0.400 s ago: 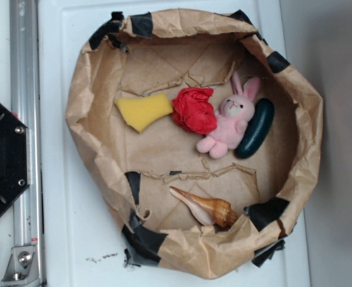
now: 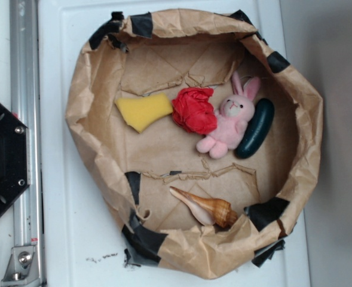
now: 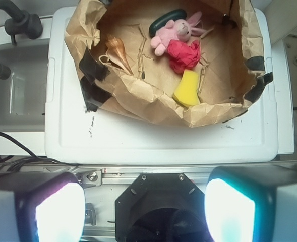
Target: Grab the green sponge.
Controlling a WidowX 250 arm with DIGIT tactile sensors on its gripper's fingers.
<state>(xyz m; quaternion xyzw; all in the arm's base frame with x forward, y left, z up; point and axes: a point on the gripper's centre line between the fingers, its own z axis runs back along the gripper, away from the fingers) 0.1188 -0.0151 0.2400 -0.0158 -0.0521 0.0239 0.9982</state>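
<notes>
Wrist view: end effector (image 3: 144, 206) spread open above white table (image 3: 153, 141); possibly a sink (image 3: 17, 91) alongside.

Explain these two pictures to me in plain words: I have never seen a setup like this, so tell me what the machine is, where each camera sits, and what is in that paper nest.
The machine is a small robot arm with a two-fingered gripper. One picture looks straight down from a fixed camera; the arm itself is out of that view. The other comes from a camera on the arm's wrist: the two blurred glowing shapes at the bottom are its fingers, apart and holding nothing.

On a white table sits a brown paper basket. In it lie a yellow sponge, a red crumpled ball, a pink toy rabbit, a seashell, and a dark green sponge tight against the rabbit. That green one is what the arm should grab; it has not reached it yet.
</notes>
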